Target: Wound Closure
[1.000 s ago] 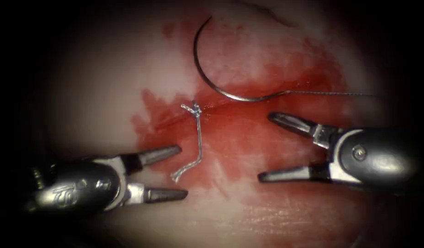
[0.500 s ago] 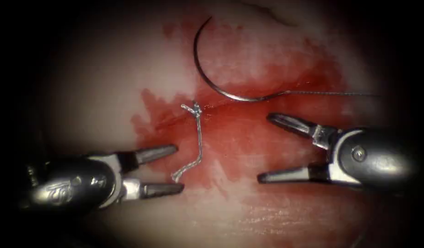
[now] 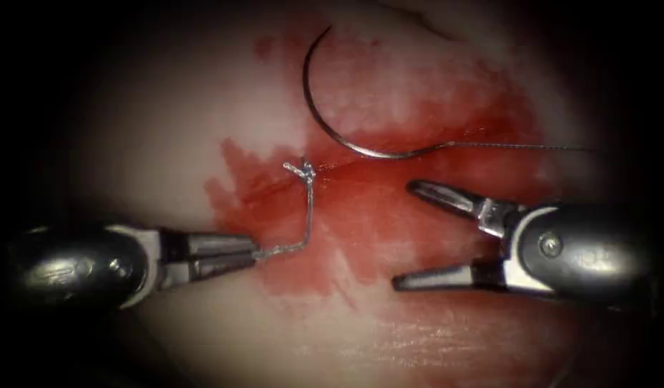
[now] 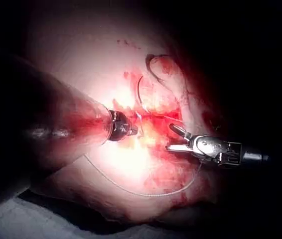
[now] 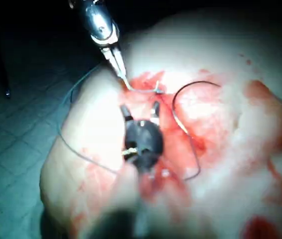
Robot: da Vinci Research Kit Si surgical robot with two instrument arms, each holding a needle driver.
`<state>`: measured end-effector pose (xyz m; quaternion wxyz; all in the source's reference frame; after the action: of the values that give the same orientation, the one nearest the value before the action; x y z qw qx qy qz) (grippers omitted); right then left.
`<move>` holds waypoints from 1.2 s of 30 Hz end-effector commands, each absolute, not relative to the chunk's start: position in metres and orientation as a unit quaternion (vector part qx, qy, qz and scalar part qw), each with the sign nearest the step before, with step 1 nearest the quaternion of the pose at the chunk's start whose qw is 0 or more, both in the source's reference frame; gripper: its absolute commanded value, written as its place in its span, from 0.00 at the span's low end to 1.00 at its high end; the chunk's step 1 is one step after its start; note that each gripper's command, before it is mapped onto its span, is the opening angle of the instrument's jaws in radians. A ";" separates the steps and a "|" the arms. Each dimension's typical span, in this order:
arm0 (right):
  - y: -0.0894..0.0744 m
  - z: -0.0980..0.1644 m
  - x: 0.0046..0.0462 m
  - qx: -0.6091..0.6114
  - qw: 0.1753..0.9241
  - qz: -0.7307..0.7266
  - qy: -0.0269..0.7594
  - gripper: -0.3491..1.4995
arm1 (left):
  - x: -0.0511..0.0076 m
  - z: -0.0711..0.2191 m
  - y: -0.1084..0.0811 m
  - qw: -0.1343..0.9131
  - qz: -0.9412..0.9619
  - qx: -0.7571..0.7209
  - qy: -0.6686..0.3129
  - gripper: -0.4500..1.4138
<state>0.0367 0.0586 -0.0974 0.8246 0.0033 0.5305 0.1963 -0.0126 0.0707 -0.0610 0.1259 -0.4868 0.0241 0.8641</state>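
Needle (image 3: 325, 122) lies free on tissue (image 3: 167, 144) above the cut, unheld. Left gripper (image 3: 251, 254), wide 0.5 s ago, now clamps knot's thread tail (image 3: 308, 215); right gripper (image 3: 400, 233) wide, empty.

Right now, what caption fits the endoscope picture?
Left tool grips the knot's thread tail; right tool open, empty; needle lies free on the tissue.

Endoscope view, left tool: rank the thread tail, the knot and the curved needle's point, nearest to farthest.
1. The pale cut thread tail: clamped in the shut jaws of the left tool, left of the cut.
2. The small knot: above the tail's upright run, on the cut.
3. The dark curved steel needle's point: far top; the needle lies free on the tissue, held by neither tool.
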 end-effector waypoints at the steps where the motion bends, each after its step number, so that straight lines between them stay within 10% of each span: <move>1: 0.059 -0.097 0.0379 0.004 0.824 0.192 0.532 0.96 | -0.0131 -0.061 0.072 0.128 0.860 -0.492 0.029 0.05; 12: 0.058 -0.096 0.0388 0.006 0.831 0.175 0.528 0.97 | -0.0140 -0.063 0.072 0.135 0.858 -0.496 0.012 0.05; 14: 0.059 -0.096 0.0388 0.006 0.831 0.175 0.528 0.97 | -0.0141 -0.063 0.072 0.160 0.856 -0.491 -0.012 0.28; 21: 0.059 -0.096 0.0387 0.007 0.832 0.174 0.527 0.97 | -0.0161 -0.063 0.072 0.184 0.850 -0.494 -0.024 0.53; 36: 0.059 -0.096 0.0387 0.007 0.832 0.174 0.527 0.97 | -0.0168 -0.060 0.071 0.157 0.851 -0.501 -0.011 0.52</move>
<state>0.0379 0.0586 -0.0962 0.8330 0.0072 0.5249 0.1746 -0.0162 0.0708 -0.0601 0.1589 -0.4964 -0.0107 0.8533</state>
